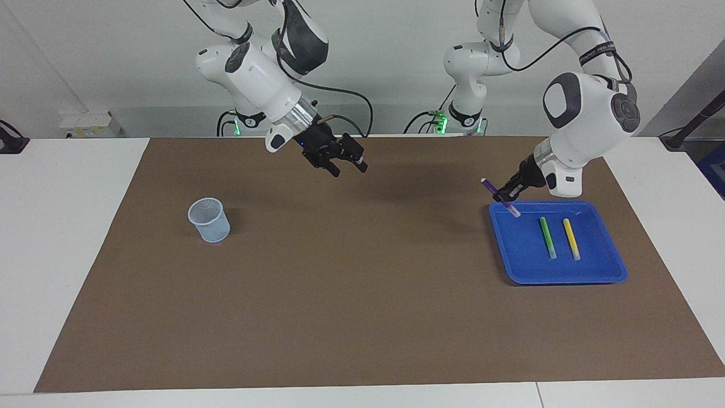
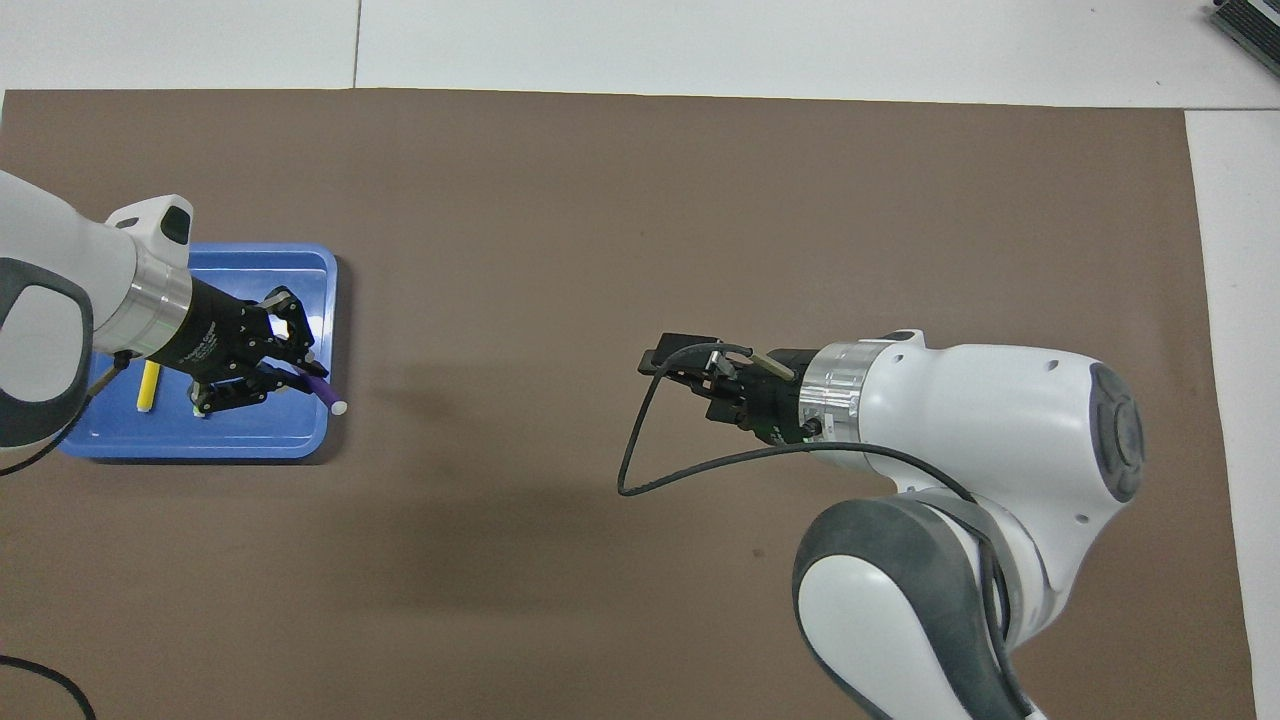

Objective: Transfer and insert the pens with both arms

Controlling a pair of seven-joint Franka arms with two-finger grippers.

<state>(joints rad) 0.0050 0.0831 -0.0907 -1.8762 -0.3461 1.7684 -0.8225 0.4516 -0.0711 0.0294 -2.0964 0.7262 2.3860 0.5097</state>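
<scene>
Brown surface: my left tool clamps purple pen above tray rim for handover; right tool wide, mid-surface, ready to receive.

The blue tray under the left gripper looks like glossy moulded plastic, with a bright glare streak on its floor. The purple pen clamped in that gripper, and the green pen and yellow pen lying in the tray, look like smooth plastic with pale ends. The brown mat below the wide-open right gripper is matt, like paper or felt. The cup is translucent, finely ribbed plastic. Both arms have smooth white shells, brushed-metal wrist rings and matt black fingers.
</scene>
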